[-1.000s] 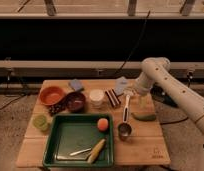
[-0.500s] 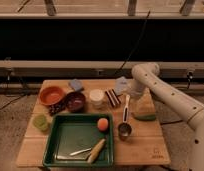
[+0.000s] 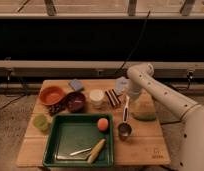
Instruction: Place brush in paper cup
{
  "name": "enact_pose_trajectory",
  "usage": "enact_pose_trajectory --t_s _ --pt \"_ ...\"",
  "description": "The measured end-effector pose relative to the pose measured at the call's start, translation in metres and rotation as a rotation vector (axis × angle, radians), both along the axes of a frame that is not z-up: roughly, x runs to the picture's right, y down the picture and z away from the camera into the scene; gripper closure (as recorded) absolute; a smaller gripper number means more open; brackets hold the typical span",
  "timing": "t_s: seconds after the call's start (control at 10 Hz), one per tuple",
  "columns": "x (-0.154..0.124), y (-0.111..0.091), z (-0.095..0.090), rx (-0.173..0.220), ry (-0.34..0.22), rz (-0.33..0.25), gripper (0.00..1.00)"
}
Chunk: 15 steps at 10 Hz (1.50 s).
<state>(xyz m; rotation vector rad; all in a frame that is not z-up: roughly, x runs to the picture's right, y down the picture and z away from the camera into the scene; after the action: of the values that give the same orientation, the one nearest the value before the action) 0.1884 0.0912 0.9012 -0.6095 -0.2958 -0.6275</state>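
Counted one brush (image 3: 126,108): slim white stick handle, small dark head at the near end, set lengthwise over the wooden table (image 3: 145,147), right of centre. Found one small white paper cup (image 3: 96,97) upright to its left and apart from it, with one short dark-and-white striped block (image 3: 112,97) between the two. Located the single gripper (image 3: 129,94) right at the far end of the handle, on a white arm (image 3: 160,92) reaching in from the right. Could not tell whether spread, pressed together or pinching the handle.

Noted one shiny metal cup (image 3: 124,131) just beyond the dark head and one long green cucumber-like piece just right of the handle. Counted three cups in all, with one light green cup (image 3: 41,122) near the left edge. Counted two bowls left of the paper cup: one orange bowl (image 3: 51,94) and one dark bowl (image 3: 75,101). Saw one blue sponge (image 3: 76,85) behind them. Found one green tray (image 3: 77,116) at the front, holding three things: one orange ball (image 3: 102,124), one silvery utensil (image 3: 80,151), one yellowish stick-shaped piece (image 3: 96,150).
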Motion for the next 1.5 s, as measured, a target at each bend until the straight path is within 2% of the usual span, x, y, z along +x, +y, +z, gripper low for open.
enact_pose_trajectory --t_s 0.2,0.4,0.8,1.1,1.5 --pt "0.003 0.007 0.011 -0.012 0.009 -0.004 0.2" --pt "0.005 0.006 0.021 -0.011 0.016 -0.006 0.2" --pt "-0.004 -0.014 0.041 0.01 0.015 -0.039 0.2" --pt "-0.001 -0.021 0.05 0.02 0.036 -0.079 0.2" --pt "0.009 -0.034 0.057 0.05 0.06 -0.089 0.2"
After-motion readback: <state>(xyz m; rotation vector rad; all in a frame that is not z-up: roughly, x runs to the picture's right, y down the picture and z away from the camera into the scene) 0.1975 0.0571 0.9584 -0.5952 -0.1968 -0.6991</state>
